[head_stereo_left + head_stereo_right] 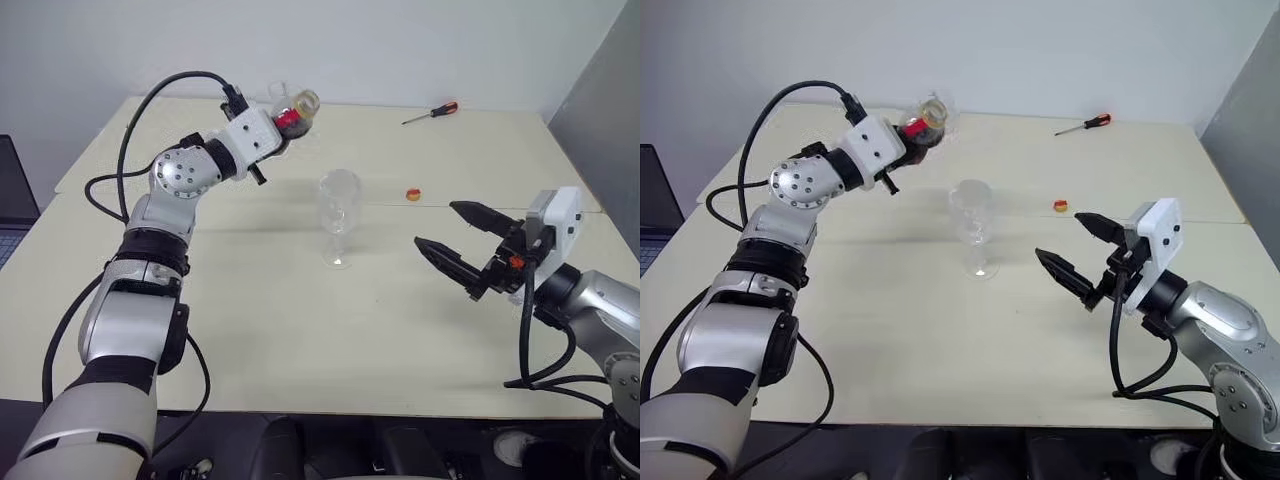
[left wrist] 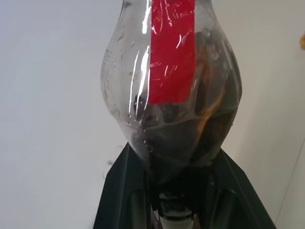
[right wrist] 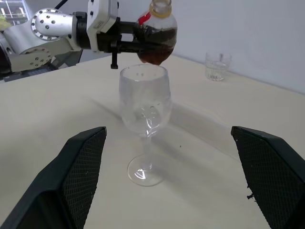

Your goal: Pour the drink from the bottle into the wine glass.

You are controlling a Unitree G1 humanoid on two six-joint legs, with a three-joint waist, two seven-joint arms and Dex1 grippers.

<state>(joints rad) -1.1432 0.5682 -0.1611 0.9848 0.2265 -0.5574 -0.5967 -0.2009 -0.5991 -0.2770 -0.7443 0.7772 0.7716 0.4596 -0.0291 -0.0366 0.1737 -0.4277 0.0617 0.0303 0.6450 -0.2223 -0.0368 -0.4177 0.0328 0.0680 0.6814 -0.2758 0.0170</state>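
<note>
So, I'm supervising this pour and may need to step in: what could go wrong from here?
The left gripper holds the uncapped bottle off to one side of the wine glass, so tipping it now could spill the drink on the table. The glass is tall on a thin stem; a knock from the bottle could topple it, and the open right gripper isn't steadying it.

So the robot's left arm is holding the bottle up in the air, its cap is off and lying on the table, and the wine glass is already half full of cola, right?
Not quite. The wine glass is empty and clear, as the right wrist view shows; the dark drink sits inside the bottle. The rest holds: the left gripper holds the bottle aloft, and the cap lies on the table.
</note>
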